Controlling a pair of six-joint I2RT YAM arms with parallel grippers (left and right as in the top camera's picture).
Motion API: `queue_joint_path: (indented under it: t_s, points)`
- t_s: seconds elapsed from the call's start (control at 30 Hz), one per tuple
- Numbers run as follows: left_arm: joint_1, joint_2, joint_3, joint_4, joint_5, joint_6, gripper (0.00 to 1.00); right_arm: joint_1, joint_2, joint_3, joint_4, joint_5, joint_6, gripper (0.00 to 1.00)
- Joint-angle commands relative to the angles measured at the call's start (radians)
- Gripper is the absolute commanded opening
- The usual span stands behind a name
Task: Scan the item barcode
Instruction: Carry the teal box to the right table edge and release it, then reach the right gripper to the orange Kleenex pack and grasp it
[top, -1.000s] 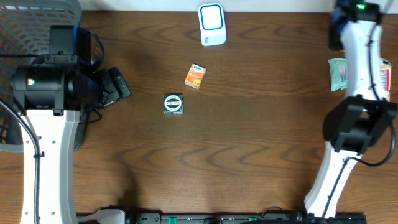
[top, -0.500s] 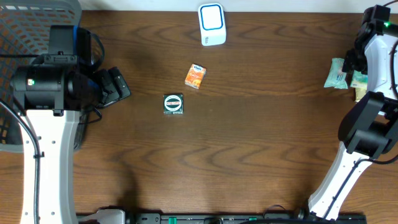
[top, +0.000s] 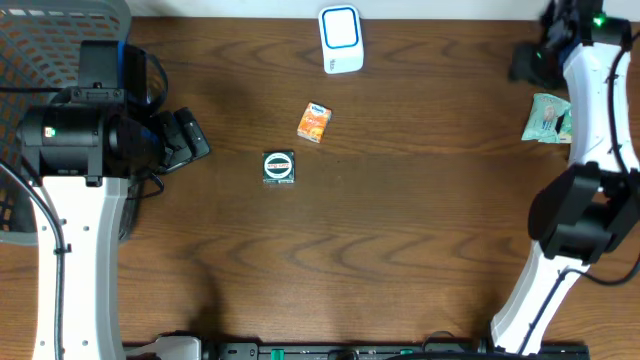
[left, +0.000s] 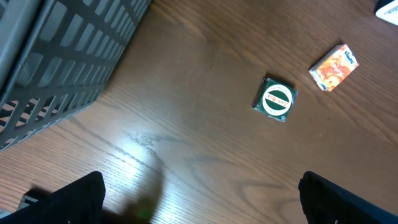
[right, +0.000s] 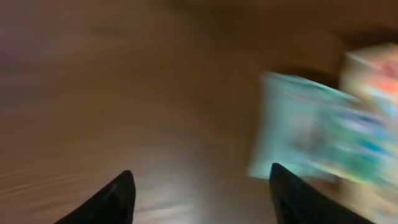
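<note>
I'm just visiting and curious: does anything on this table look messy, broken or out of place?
Nothing looks spilled or broken. The small orange box lies a little askew, near a flat dark square packet. The right wrist view is smeared, so the green packet can't be judged closely.

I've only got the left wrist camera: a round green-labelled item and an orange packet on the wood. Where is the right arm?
Observer: At the right end of the table. The right gripper is open, with nothing between its fingers.
Operator: Anything lying near it?
Observer: A teal pouch lies flat beside that arm. The wrist view is too blurred to show a barcode.
Operator: And the scanner?
Observer: A white device with a blue-rimmed face, probably the scanner, stands at the far edge, beyond the orange packet.
</note>
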Motion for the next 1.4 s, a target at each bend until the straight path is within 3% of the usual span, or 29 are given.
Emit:
queue_joint_path:
  t_s: [0.0,0.23,0.43,0.63,0.97,1.03,1.2,1.37]
  points:
    - [0.005,0.003,-0.002,-0.002,-0.008,-0.004,0.97,0.079,-0.043,0.027,0.033,-0.452,0.081,0.63]
    - [0.005,0.003,-0.002,-0.002,-0.008,-0.004,0.98,0.303,0.022,-0.002,0.122,-0.459,0.130,0.64]
    - [0.005,0.003,-0.002,-0.002,-0.008,-0.004,0.98,0.484,0.120,-0.003,0.165,-0.261,0.256,0.48]
    - [0.005,0.003,-0.002,-0.002,-0.008,-0.004,0.98,0.624,0.204,-0.003,0.199,-0.129,0.312,0.39]
    - [0.005,0.003,-0.002,-0.002,-0.008,-0.004,0.98,0.738,0.272,-0.011,0.161,0.103,0.361,0.30]
    - [0.005,0.003,-0.002,-0.002,-0.008,-0.004,0.98,0.742,0.282,-0.013,0.159,0.116,0.360,0.24]
    - [0.005,0.003,-0.002,-0.002,-0.008,-0.004,0.98,0.742,0.305,-0.015,0.159,0.119,0.360,0.22]
    - [0.005,0.003,-0.002,-0.002,-0.008,-0.004,0.98,0.737,0.326,-0.019,0.114,0.176,0.360,0.08]
